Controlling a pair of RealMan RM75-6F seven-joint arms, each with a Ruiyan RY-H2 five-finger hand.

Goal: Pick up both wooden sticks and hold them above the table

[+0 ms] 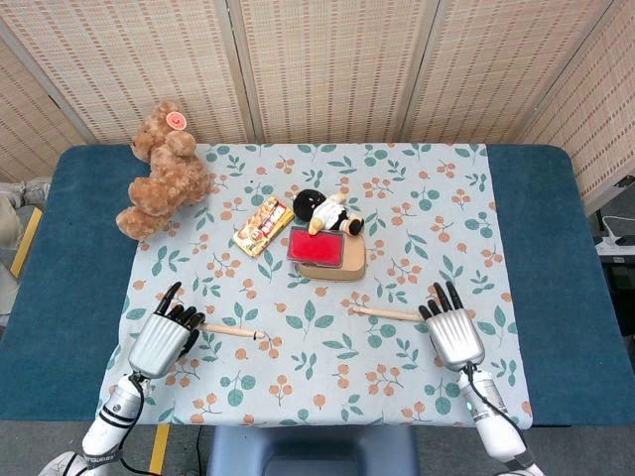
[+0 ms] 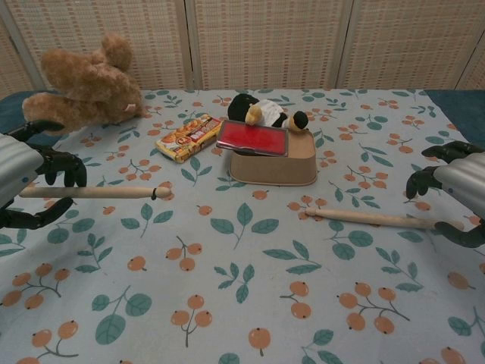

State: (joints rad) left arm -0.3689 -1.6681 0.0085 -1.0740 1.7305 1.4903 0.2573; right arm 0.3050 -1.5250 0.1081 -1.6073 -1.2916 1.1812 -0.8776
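My left hand [image 1: 162,339] [image 2: 21,186] grips one wooden stick [image 1: 234,330] [image 2: 92,192] by its left end. That stick hangs level a little above the floral cloth [image 1: 327,382], its tip pointing right. The second wooden stick [image 1: 385,312] [image 2: 373,218] lies flat on the cloth at the right. My right hand [image 1: 452,335] [image 2: 455,196] hovers over its right end with fingers spread, thumb below and fingers above the stick's tip, not closed on it.
A teddy bear [image 1: 162,171] sits at the back left. In the middle are a snack box [image 1: 263,225], a tan box with a red lid [image 1: 325,253] and a black-and-white plush [image 1: 327,211]. The blue table [image 1: 556,258] borders the cloth.
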